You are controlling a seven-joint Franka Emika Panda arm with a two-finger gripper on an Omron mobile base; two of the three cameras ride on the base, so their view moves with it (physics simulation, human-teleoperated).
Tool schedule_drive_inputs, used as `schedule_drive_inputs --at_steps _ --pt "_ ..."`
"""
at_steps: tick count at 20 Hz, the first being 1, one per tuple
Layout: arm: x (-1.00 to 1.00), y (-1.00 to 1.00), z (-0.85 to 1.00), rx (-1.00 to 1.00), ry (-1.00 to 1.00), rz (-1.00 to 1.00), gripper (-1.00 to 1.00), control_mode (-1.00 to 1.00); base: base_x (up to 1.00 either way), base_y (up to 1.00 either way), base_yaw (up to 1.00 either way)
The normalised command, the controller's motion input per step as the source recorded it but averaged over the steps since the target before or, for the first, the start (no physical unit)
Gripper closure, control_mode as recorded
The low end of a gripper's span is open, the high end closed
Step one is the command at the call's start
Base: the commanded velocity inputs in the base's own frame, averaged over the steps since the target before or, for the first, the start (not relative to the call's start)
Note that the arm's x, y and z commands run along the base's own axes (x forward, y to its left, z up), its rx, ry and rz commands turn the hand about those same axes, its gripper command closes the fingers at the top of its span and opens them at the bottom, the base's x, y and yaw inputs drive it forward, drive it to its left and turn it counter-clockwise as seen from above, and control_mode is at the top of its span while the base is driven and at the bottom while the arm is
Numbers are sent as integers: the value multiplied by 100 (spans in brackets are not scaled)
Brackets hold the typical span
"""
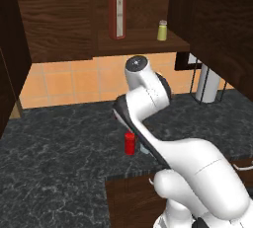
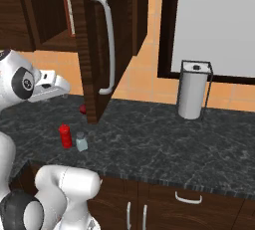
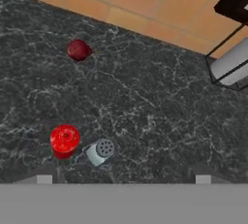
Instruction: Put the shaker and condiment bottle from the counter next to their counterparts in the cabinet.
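dark marbled stone makes the counter (image 3: 160, 116), with orange tiles behind it and a dark wood cabinet (image 1: 59, 19) above, whose door stands open. near the front edge of the counter the condiment bottle (image 3: 64, 140) and the shaker (image 3: 99, 152) are seen upright, just beside each other but apart, the shaker on the side of the paper towel holder (image 2: 193, 89). a small dark-red round thing (image 3: 78, 50) lies well apart from them, closer to the tiled wall. on the cabinet shelf the counterparts are found – a tall red bottle (image 1: 116, 12) with green cap and a small yellowish shaker (image 1: 162, 30), with free shelf between them. the gripper (image 2: 57, 88) is held high above the counter, and nothing is held in it; only the very tips of the fingers (image 3: 43, 179) are seen, wide apart, so the claw is judged to be wide. the step in hand is judged to be the reach for one of the two items. for a good grasp the hand should be centred over a single item before it is lowered – the two stand so close that a finger may knock the neighbour over. the shaker is short and square-bodied, so it should be taken low on its body, not at the cap.
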Motion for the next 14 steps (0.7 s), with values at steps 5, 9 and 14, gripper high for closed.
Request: schedule_drive_inputs --at_steps 5,9,14 --pt "-28 15 -46 -13 -16 -1 -100 -100 0 0 0" --pt "-27 23 -35 -9 -35 0 -100 -100 0 0 0" --pt "-10 20 -56 -19 -30 -1 -100 -100 0 0 0"
